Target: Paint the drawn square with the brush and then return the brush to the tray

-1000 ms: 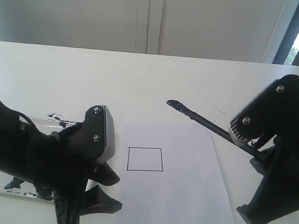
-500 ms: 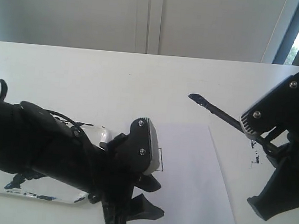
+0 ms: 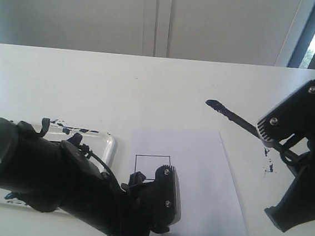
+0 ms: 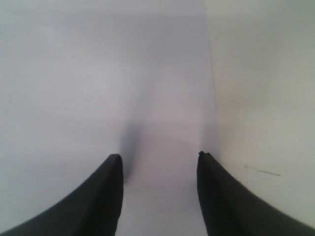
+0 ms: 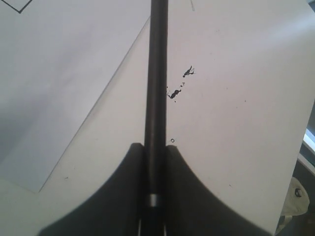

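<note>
the right end effector (image 5: 156, 152) is clamped on the brush (image 3: 240, 121), whose long axis points left and away in the exterior view, wet tip over bare surface (image 3: 93, 89) beyond the paper's (image 3: 202, 172) far corner. the unpainted square (image 3: 148, 167) lies left of and nearer than that tip, partly hidden by the left end effector (image 4: 158, 156), jaws apart, empty. the tray (image 3: 109, 145) sits left of the paper.

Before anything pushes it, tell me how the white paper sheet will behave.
The paper sheet looks thin and lies flat, so it is probably floppy and light. On the smooth white table, a sideways push would likely slide or wrinkle it.
</note>
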Tool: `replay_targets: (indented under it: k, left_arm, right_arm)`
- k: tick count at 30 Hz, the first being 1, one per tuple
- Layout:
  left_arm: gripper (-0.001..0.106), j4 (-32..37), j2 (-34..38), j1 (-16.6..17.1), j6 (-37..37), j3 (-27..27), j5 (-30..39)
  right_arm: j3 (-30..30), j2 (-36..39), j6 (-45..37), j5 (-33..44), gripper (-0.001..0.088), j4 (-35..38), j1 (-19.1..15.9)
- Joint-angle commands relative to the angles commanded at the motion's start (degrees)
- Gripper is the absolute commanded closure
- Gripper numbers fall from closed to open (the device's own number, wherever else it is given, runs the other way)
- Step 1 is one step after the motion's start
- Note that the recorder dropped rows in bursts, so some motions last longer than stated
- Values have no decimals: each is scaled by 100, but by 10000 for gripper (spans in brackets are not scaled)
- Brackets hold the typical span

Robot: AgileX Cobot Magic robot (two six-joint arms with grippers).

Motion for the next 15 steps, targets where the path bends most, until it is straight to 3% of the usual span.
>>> replay_targets:
  k: [15]
  left_arm:
    - [534,988,-10,0,-35,200,-66]
  right_arm:
    - [0,-11,0,0,868,0,0]
